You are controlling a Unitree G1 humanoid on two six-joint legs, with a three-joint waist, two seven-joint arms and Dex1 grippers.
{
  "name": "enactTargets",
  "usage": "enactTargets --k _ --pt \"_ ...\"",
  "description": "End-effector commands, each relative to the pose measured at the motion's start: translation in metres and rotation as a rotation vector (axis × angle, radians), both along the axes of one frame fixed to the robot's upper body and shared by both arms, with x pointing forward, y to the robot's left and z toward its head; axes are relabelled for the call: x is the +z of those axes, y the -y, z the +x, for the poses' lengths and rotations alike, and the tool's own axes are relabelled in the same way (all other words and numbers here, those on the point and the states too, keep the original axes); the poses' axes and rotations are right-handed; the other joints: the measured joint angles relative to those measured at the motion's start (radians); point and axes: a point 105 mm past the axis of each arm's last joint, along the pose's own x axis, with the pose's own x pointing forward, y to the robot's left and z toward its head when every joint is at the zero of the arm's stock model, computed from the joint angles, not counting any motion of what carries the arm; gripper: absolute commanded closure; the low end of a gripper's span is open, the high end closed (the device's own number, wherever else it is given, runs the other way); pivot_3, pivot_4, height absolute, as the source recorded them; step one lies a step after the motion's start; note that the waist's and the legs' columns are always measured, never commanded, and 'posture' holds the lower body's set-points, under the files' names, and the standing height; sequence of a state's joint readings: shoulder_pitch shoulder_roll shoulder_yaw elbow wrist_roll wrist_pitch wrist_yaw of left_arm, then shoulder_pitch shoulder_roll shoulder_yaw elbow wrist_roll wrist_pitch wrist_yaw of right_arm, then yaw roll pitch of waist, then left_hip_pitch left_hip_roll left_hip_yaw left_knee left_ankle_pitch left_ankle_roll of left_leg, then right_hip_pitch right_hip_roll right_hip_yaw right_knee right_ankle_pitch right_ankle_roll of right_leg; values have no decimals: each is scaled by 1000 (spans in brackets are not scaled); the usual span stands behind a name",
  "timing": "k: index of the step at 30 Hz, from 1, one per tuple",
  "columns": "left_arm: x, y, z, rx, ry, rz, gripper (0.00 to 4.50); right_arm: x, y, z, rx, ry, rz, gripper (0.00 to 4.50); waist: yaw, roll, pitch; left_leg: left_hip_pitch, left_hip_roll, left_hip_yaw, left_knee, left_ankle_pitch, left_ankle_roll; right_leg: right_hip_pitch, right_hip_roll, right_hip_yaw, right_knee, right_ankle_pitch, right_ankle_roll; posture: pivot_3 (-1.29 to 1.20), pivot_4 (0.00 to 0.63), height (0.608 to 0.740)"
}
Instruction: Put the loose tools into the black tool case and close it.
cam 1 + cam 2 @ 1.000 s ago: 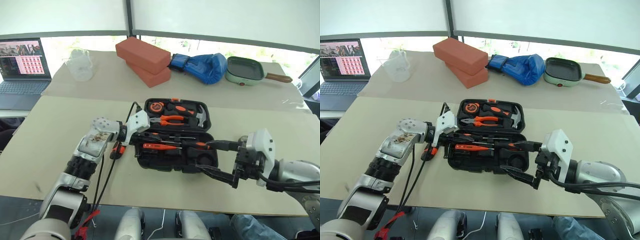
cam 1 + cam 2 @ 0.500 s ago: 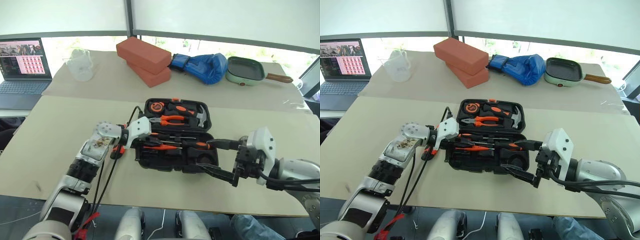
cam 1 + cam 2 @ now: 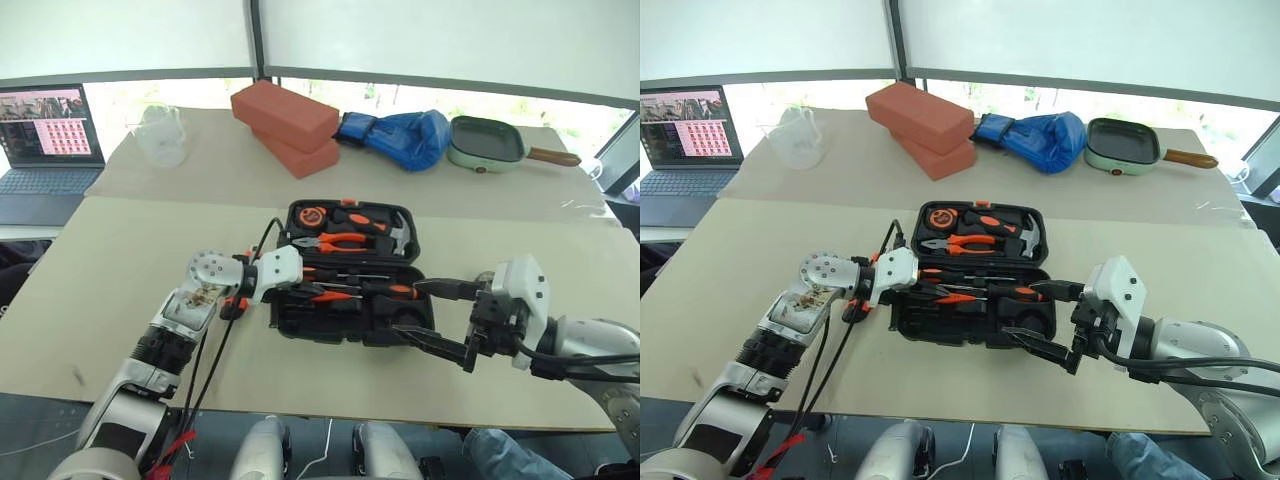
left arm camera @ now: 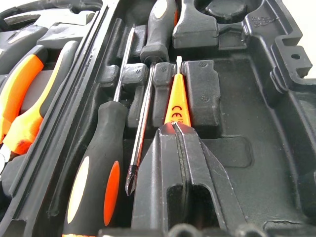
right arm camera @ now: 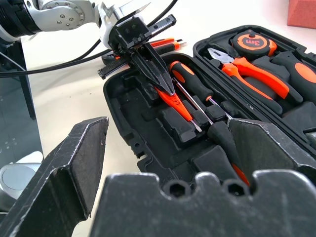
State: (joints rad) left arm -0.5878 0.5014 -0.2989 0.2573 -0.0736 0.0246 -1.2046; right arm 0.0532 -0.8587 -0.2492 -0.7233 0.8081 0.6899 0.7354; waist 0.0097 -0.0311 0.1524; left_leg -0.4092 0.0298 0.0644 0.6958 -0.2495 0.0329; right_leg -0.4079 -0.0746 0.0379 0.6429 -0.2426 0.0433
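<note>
The case (image 3: 350,275) lay open on the counter (image 3: 100,280), two screwdrivers (image 4: 98,168) already slotted. The left claw (image 4: 177,129), shut and empty, pressed down on the orange tester (image 4: 177,101) in its slot. The knife (image 5: 165,45) lay outside the case. The right claw (image 3: 425,312) waited, spread wide, beside the case.

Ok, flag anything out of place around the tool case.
The utility knife lies on the table outside the open tool case, off its left side. The tester screwdriver, pressed by the shut left gripper, lies in its slot.
</note>
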Motion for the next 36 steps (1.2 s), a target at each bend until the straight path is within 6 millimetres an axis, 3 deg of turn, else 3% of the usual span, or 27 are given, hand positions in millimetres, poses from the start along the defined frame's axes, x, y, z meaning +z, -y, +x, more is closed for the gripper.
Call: enactTargets --k 1,12,15,18,21,26,28,33,36 --pt "-27 -10 -2 47 -88 64 4474 6 -1 1 5 25 0 0 -1 0 0 4 0 0 -1 0 0 4 0 0 -1 0 0 0 150 738" --pt "-35 -12 -5 65 -138 64 4474 7 -3 2 23 25 1 0 -1 4 -6 4 0 0 -2 0 0 4 0 0 -2 0 0 0 150 738" --pt "-29 -18 -2 91 -143 51 4474 8 -5 3 35 27 4 0 -1 3 -7 4 1 0 -2 0 0 4 0 0 -2 0 0 0 150 738" --pt "7 -28 0 148 -140 -37 3778 11 -9 5 66 32 10 0 -4 2 -7 4 1 0 -1 0 0 4 0 0 -2 0 0 0 150 738" --pt "48 -43 -8 214 -148 -144 2727 12 -10 9 88 31 18 0 -20 1 -6 2 3 0 -2 0 0 1 1 0 -2 0 0 0 150 738" --pt "99 -95 -48 393 -189 -233 779 10 -15 16 155 23 16 0 -32 -1 -4 0 4 0 -3 -1 0 -2 0 0 -2 0 -1 0 150 738" --pt "99 -117 -61 497 -191 -214 6 10 -17 19 183 22 16 0 -31 -1 -4 0 3 0 -4 -1 0 -2 -1 0 -2 -1 -1 0 150 738" --pt "76 -184 -96 837 -201 -99 6 11 -27 27 272 51 1 0 -26 -3 -2 3 4 2 -5 -1 0 -1 -1 1 -2 -1 -2 0 150 738" --pt "67 -203 -107 943 -199 -44 6 14 -32 29 318 78 -12 0 -11 -4 -1 3 4 2 -5 -1 -1 -1 -2 -1 -2 -2 -3 0 150 738"
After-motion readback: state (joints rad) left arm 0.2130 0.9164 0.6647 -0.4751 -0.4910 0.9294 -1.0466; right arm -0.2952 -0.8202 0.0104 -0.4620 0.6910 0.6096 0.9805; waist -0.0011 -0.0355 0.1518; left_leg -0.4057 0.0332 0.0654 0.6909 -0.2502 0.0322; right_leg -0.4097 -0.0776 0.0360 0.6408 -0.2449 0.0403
